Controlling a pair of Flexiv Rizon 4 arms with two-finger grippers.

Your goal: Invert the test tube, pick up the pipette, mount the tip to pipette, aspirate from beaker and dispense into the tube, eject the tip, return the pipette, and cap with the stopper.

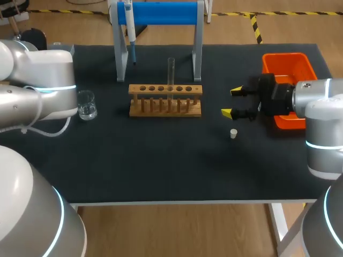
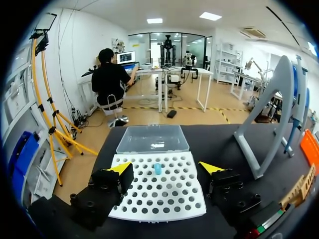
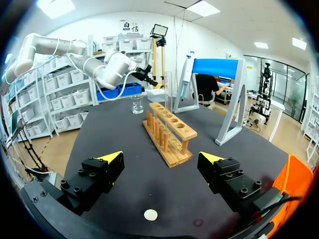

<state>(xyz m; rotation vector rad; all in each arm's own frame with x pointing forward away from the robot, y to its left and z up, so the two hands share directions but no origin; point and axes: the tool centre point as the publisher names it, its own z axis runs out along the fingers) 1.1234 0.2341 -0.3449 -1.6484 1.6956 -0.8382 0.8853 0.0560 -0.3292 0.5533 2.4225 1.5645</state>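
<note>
Black cloth-covered worktop [image 1: 161, 171] carries all items. Landmark: the slotted wooden rack [image 1: 165, 100], at mid-worktop. Behind the rack stands a grey-legged stand with a blue crossbar [image 1: 161, 13]. A white and blue pipette [image 1: 129, 32] hangs at the end of the crossbar towards the left arm. An orange plastic bin [image 1: 286, 67] sits well right of the rack. A white perforated tip box [image 2: 159, 186] lies well apart from the rack on the left arm's side. The left hand [image 2: 165, 168] hangs over the box, fingers spread wide and holding nothing. The right hand [image 1: 231, 101] is level with the rack, between it and the bin, fingers likewise apart and empty. A clear glass test tube [image 1: 171, 69] stands upright in a middle hole of the rack. A small clear glass beaker [image 1: 86, 104] sits left of the rack. A small white stopper [image 1: 233, 133] lies right of the rack and nearer the front edge, just under the right hand. One pale blue tip [image 2: 157, 169] sits in the box.
</note>
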